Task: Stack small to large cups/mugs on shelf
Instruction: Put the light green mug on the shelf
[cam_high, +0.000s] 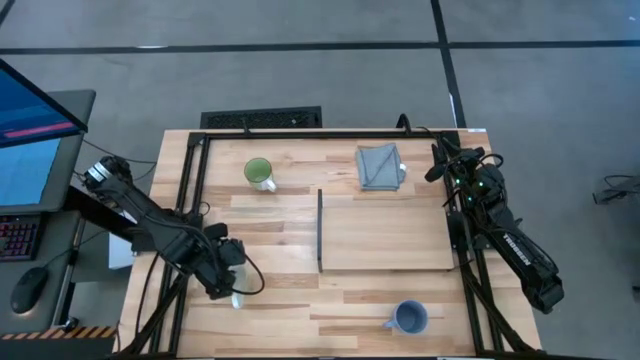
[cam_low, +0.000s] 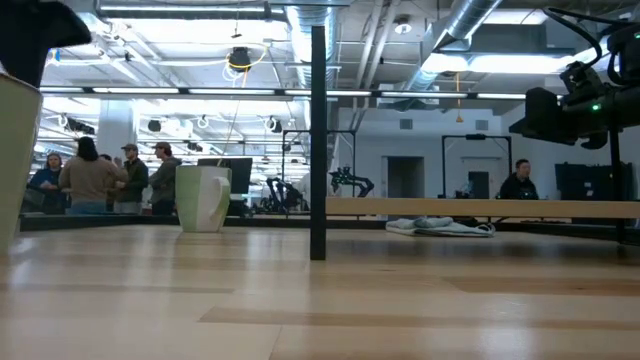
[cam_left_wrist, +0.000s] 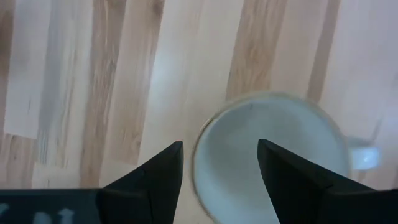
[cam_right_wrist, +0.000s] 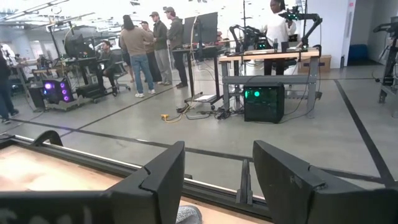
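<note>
Mugs number three, and you have none on the shelf (cam_high: 390, 238) yet: the green-lined one (cam_high: 259, 173) sits at the bench's (cam_high: 280, 215) far side, the blue-grey one (cam_high: 409, 318) near the front edge, well apart. Your left gripper (cam_left_wrist: 219, 163) hangs directly over the cream-white mug (cam_left_wrist: 272, 155), jaws apart and straddling its rim, probably lined up for a rim grasp. Your right gripper (cam_right_wrist: 217, 165) waits raised beyond the shelf's right end, jaws apart on nothing. One folded grey cloth (cam_high: 380, 166) lies behind the shelf.
</note>
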